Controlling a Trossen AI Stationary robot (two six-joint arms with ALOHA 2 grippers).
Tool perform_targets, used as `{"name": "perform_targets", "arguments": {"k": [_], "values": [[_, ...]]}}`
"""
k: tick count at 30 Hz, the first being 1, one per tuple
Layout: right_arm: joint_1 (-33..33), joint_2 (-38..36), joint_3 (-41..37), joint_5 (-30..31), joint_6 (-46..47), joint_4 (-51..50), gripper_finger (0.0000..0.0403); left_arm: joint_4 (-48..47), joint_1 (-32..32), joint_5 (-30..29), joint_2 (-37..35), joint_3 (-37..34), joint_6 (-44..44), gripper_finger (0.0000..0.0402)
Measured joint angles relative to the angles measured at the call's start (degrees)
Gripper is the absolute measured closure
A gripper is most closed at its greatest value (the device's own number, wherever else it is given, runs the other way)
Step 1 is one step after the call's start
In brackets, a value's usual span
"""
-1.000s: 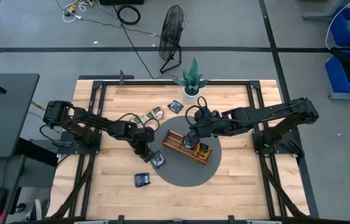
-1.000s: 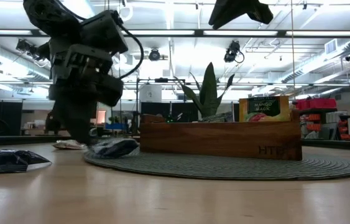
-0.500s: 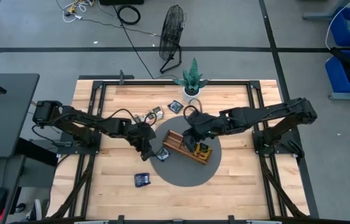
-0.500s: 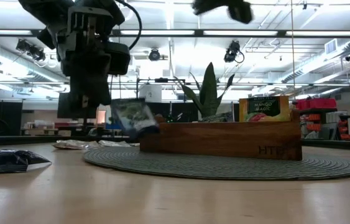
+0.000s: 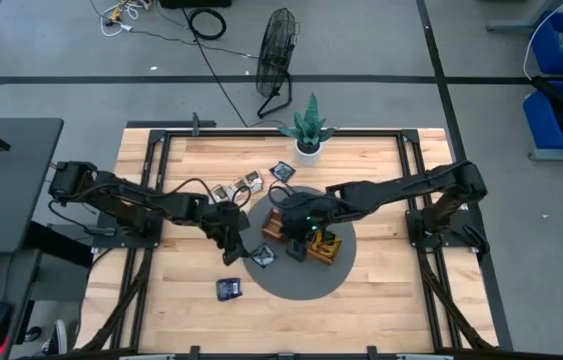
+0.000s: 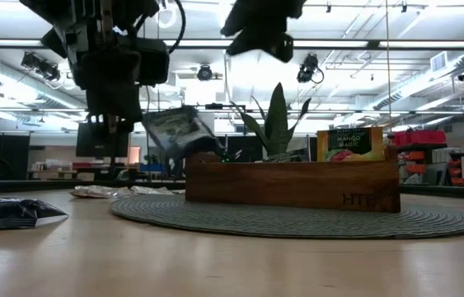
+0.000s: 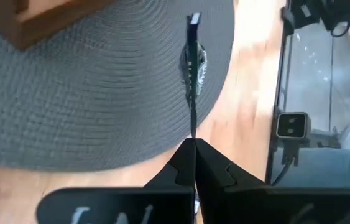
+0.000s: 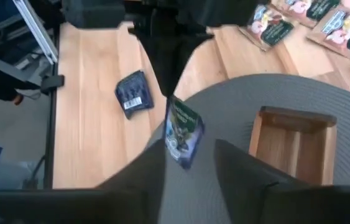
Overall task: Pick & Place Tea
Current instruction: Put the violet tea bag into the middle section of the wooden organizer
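My left gripper [image 5: 241, 245] is shut on a small dark sachet with a pale green print [image 5: 261, 257], held in the air over the round grey mat's [image 5: 301, 282] left edge. In the low view the sachet [image 6: 178, 128] hangs mostly above the top of the wooden tray [image 6: 297, 186]. My right gripper [image 5: 296, 240] hovers open above the tray's left end, close to the sachet [image 8: 181, 134], touching nothing. A yellow-orange sachet [image 6: 349, 143] stands upright in the tray. My left gripper pinches the sachet between its two shut fingers by one end [image 7: 193, 127]. The fingers slant in from the table's left and above. The sachet sticks out past the fingertips, tilted and lifted clear of the mat.
A navy sachet [image 5: 228, 288] lies flat on the wood near the mat's left edge. Several more sachets [image 5: 246, 184] lie toward the far edge, left of a small potted plant [image 5: 308, 140]. The two grippers are close together over the mat.
My left gripper has risen, lifting the sachet off the mat's left edge until it hangs clear, mostly above the tray's top. My right gripper has moved toward the table's left and downward, from over the tray's middle to its left end beside the sachet.
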Motion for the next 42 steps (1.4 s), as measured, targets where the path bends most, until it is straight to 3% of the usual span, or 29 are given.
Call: {"name": "perform_targets", "arguments": {"k": [6, 11, 33, 42], "values": [[-0.2, 2.8, 0.0, -1.4, 0.2, 1.4, 0.0159, -0.8, -2.1, -1.4, -1.6, -0.1, 0.2, 0.0401], [-0.1, 5.1, 0.0, -3.1, -1.5, 2.3, 0.0136, 0.1, -2.6, -2.2, -3.6, -0.1, -0.7, 0.0402], [-0.2, 8.5, 0.0, -4.6, 1.0, 9.0, 0.0180, 0.4, -2.7, -4.4, -9.0, 0.0, -1.0, 0.0401], [-0.2, 8.4, 0.0, -6.2, 0.7, 10.4, 0.0267, 0.7, -2.7, -5.2, -10.2, 0.0, -0.5, 0.0401]]}}
